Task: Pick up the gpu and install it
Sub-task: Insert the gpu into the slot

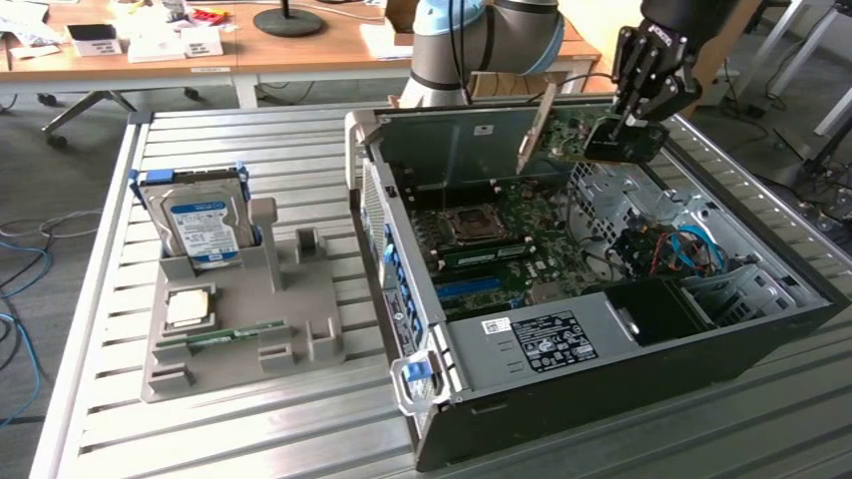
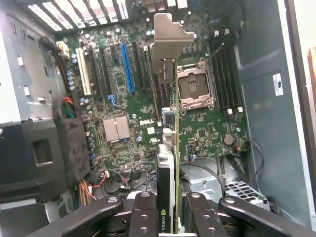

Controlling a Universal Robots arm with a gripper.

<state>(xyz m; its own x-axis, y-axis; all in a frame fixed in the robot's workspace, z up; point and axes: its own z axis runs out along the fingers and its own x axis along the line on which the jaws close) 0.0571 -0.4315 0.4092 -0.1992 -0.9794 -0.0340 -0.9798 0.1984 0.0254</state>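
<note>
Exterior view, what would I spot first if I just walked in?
The gripper holds the gpu over the open computer case. Inside lies the green motherboard. On the exterior view's left, a blue-labelled hard drive stands upright in a grey stand.

The gripper (image 1: pixel 624 140) hangs over a counter (image 1: pixel 266 439) of pale metal slats running lengthwise, bright with even light. Behind the gripper, and stretching away toward the exterior view's left, stands a wooden desk (image 1: pixel 306 50). It carries white boxes (image 1: pixel 158 42) and the round black base of a stand (image 1: pixel 287 22). Under the desk's far end, well apart from the gripper, the splayed legs of a chair base (image 1: pixel 83 108) rest on grey floor (image 1: pixel 54 170). Blue cables (image 1: pixel 16 249) trail over that floor beside the counter's edge. Near the gripper, on the exterior view's right, white frame legs (image 1: pixel 799 50) stand.
</note>
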